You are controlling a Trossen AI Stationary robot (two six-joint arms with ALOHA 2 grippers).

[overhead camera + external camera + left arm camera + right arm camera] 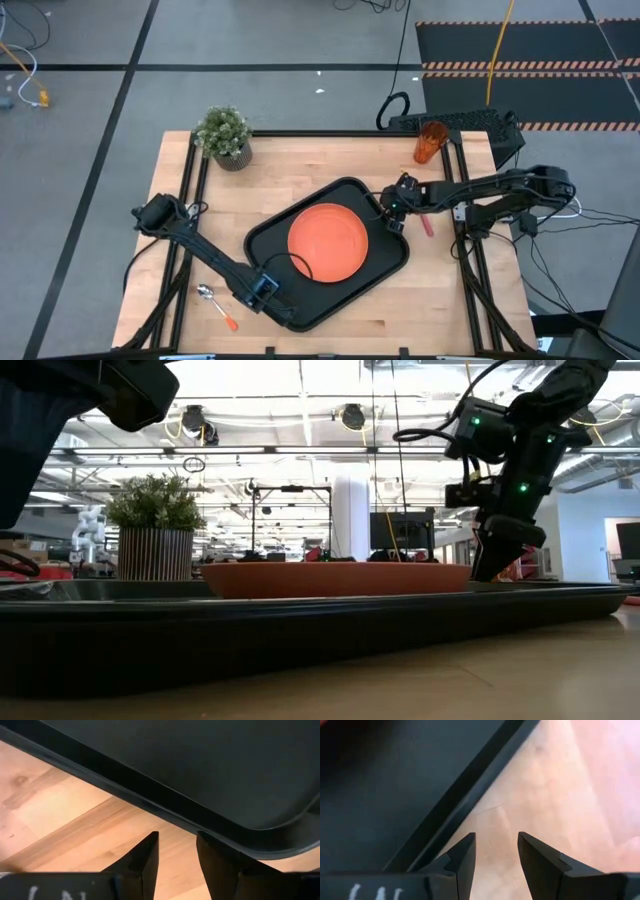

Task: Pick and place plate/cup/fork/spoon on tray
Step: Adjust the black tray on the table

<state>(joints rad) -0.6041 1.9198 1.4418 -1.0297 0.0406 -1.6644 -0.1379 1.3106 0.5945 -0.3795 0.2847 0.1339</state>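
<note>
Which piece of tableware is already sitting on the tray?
Only the plate lies in the tray. The cup, fork and spoon are all on the bare table.

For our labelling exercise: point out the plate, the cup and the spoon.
plate [328, 242], high view, its flat centre.
cup [431, 142], high view, its side wall.
spoon [205, 292], high view, its silver bowl.

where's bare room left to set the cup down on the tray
Tray floor is bare in the corner toward the plant, and along the near rim. The plate fills the middle; the corner by the right claw is tight.
</note>
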